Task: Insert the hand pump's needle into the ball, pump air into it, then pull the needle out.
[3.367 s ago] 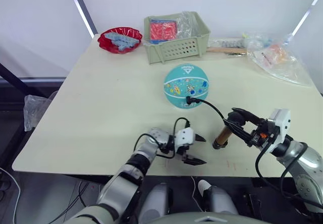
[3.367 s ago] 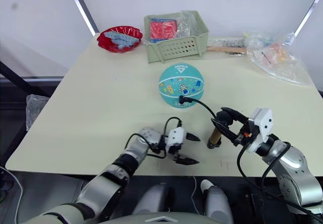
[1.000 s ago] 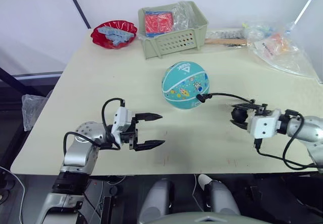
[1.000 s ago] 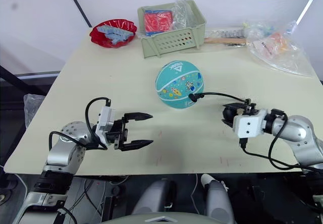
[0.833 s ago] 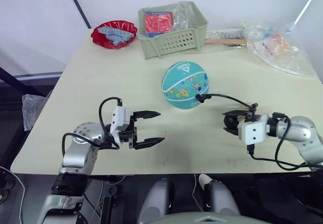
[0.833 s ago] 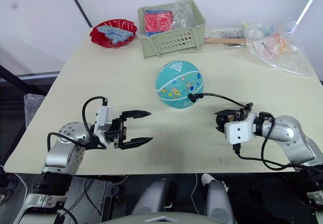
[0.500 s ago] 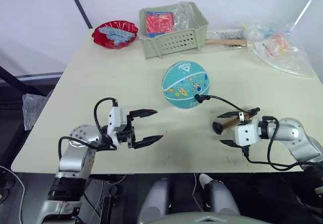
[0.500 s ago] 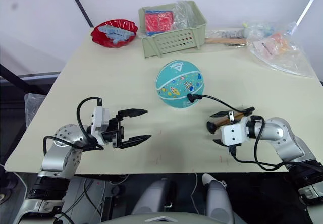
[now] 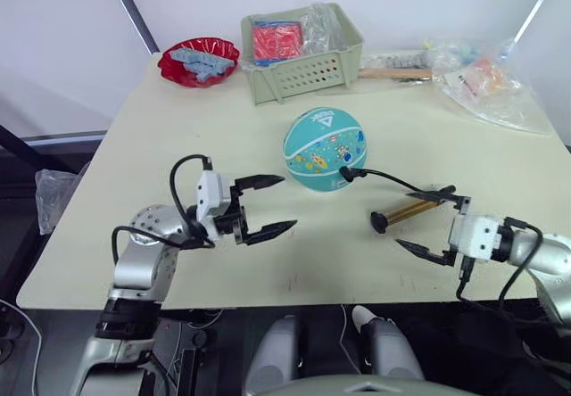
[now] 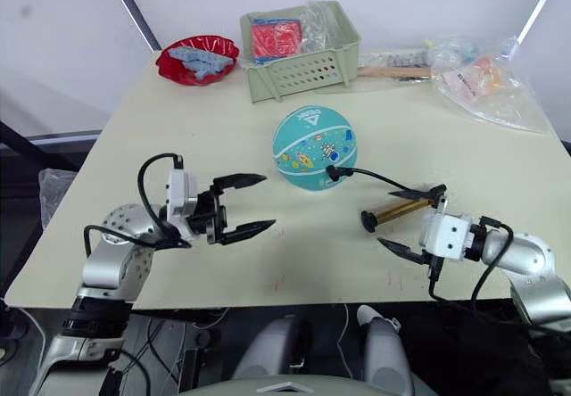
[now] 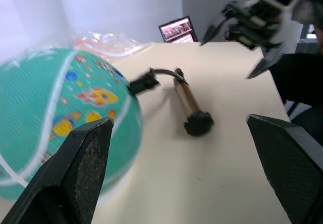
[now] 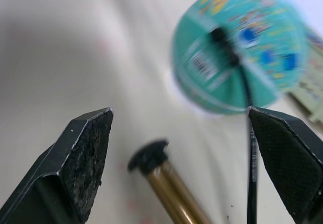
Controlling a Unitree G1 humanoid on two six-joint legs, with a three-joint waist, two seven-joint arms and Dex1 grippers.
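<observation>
The teal ball (image 9: pixel 325 148) rests mid-table. The needle's black fitting (image 9: pixel 344 174) sits against the ball's near side, and the pin itself is hidden. A thin hose (image 9: pixel 393 180) runs from it to the hand pump (image 9: pixel 406 211), which lies flat on the table, gold barrel pointing toward the ball's right. My right gripper (image 9: pixel 412 221) is open, its fingers in the air above the pump without gripping; in the right wrist view the barrel (image 12: pixel 169 186) lies between them. My left gripper (image 9: pixel 288 202) is open and empty, left of the ball and a little nearer me.
A green basket (image 9: pixel 303 75) with a red packet stands at the back. A red bowl (image 9: pixel 198 60) is at the back left. Plastic bags (image 9: pixel 486 88) and a wooden stick (image 9: pixel 393 73) lie at the back right. Bare table (image 9: pixel 178 137) stretches left of the ball.
My right gripper, shut on the upright pump earlier, has laid it flat, opened and drawn back slightly. My left gripper stayed open and has risen and swung left.
</observation>
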